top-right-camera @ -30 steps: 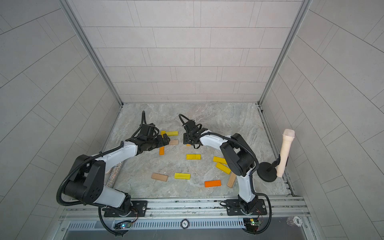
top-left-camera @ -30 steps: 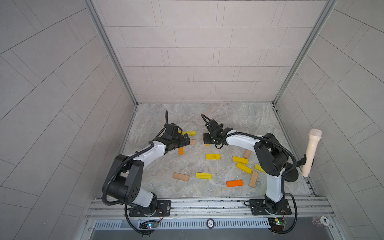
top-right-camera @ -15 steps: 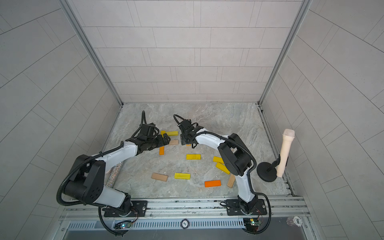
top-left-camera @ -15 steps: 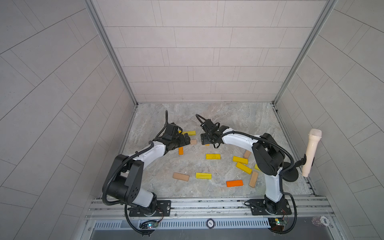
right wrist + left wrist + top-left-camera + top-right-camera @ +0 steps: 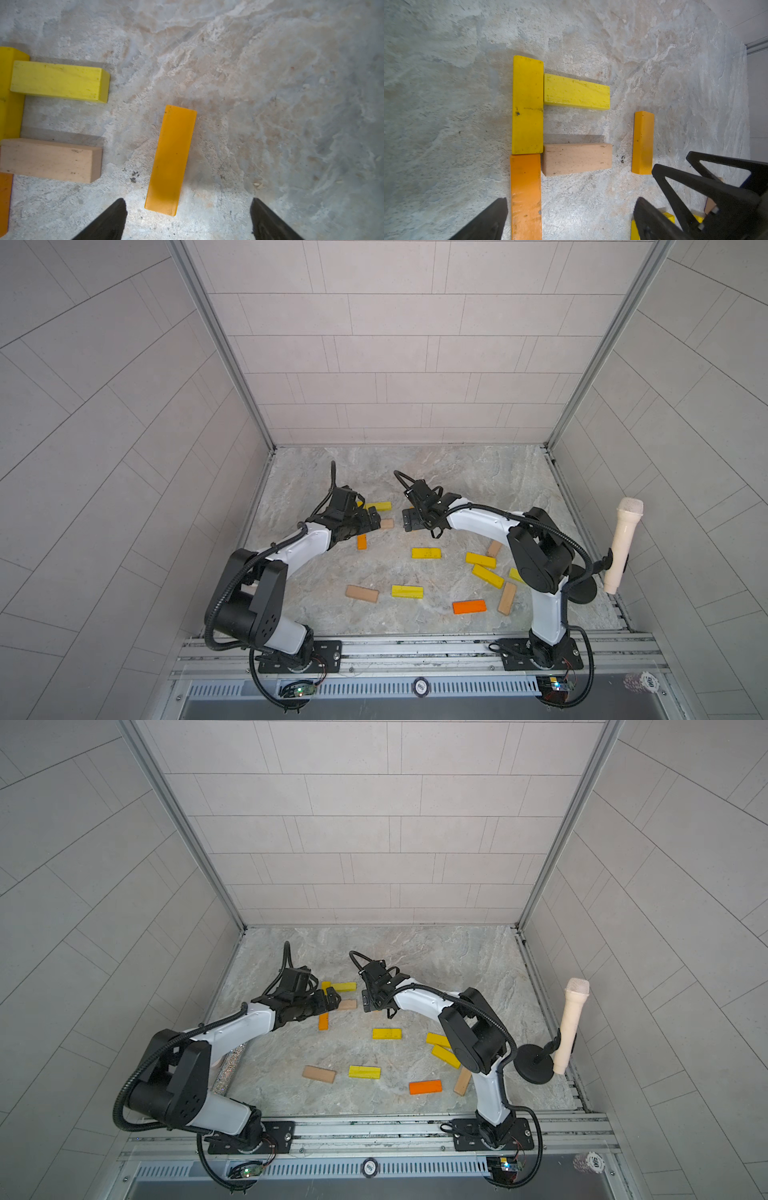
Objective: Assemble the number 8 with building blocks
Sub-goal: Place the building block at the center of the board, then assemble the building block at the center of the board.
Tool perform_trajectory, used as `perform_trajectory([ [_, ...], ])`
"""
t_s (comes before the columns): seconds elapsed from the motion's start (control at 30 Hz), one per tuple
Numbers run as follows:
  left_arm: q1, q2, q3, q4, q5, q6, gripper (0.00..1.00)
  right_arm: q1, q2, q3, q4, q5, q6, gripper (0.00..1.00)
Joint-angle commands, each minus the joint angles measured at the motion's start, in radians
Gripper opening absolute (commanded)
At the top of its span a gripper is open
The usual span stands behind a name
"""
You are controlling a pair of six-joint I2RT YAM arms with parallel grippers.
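Left wrist view: our left gripper (image 5: 571, 207) is spread wide and empty, one finger just beside the orange bar (image 5: 525, 195) that runs out ahead of it. Beyond that bar, end to end with it, lies the long yellow bar (image 5: 527, 105), with the top yellow bar (image 5: 576, 91) and the tan bar (image 5: 576, 159) butted against its side. So the number 8 (image 5: 380, 506) stands part built, just ahead of this gripper. Further across, the amber bar (image 5: 171, 158) lies free, its near end between the parted fingers of our right gripper (image 5: 188, 200), which touch nothing. It sits apart from the yellow and tan ends. We judge the step in hand is closing that upper loop: nudge the amber bar sideways, kept square, until it meets both ends without shoving them.
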Motion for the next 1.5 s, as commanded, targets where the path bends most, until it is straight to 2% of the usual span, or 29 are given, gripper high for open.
perform_trajectory([
  [0.0,0.007,-0.01,0.006,-0.012,-0.013,0.006,1.0,0.005,-0.04,-0.015,0.007,0.008,0.02,0.89],
  [0.37,0.008,0.009,0.016,-0.013,-0.019,-0.005,1.0,0.0,-0.025,-0.022,0.036,-0.003,0.031,0.86],
  [0.63,0.01,0.024,0.044,-0.03,-0.027,-0.014,1.0,0.0,0.003,-0.004,0.025,0.008,0.037,0.77],
  [0.8,0.01,0.036,0.057,-0.035,-0.028,-0.009,1.0,0.001,0.014,0.003,0.027,0.002,0.04,0.66],
  [1.0,0.01,0.037,0.059,-0.036,-0.03,-0.008,1.0,0.001,0.034,0.023,0.03,-0.004,0.047,0.65],
  [1.47,0.015,0.007,0.049,-0.051,-0.043,0.003,1.0,0.0,0.095,0.072,0.029,-0.019,0.076,0.51],
])
